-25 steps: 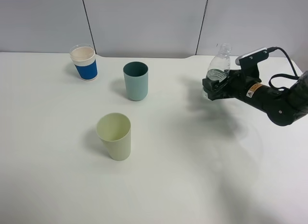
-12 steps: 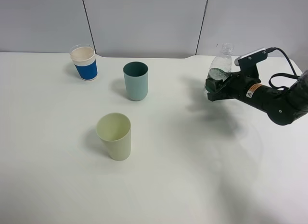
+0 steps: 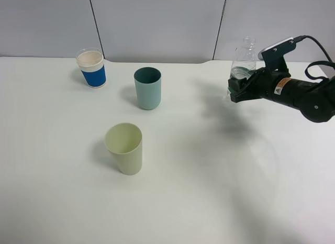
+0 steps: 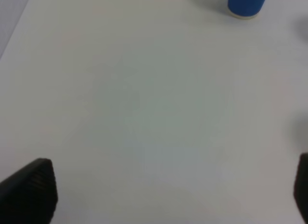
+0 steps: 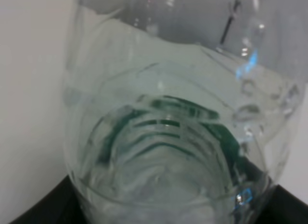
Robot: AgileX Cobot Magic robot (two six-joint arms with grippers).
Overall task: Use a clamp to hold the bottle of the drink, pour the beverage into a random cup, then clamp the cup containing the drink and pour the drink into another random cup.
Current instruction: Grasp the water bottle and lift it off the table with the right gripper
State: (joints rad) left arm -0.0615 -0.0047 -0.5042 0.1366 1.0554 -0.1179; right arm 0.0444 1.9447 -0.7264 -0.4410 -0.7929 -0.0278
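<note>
My right gripper point(image 3: 236, 89) is shut on the lower body of the clear bottle point(image 3: 242, 58) and holds it upright above the table at the right. The right wrist view is filled by the bottle point(image 5: 163, 137), with its green label band and clear beverage point(image 5: 159, 185) inside. The teal cup point(image 3: 147, 88) stands left of the bottle, well apart from it. Nearer the front is the pale yellow-green cup point(image 3: 124, 148). My left gripper point(image 4: 166, 190) is open over bare table, and only its dark fingertips point(image 4: 29, 188) show.
A blue-sleeved white paper cup point(image 3: 91, 68) stands at the back left and also shows in the left wrist view as the blue cup point(image 4: 247, 4). The white table point(image 3: 209, 191) ends at a grey wall behind.
The right gripper has tightened on the bottle and lifted it a little, up and to the right. The cups have not moved.
</note>
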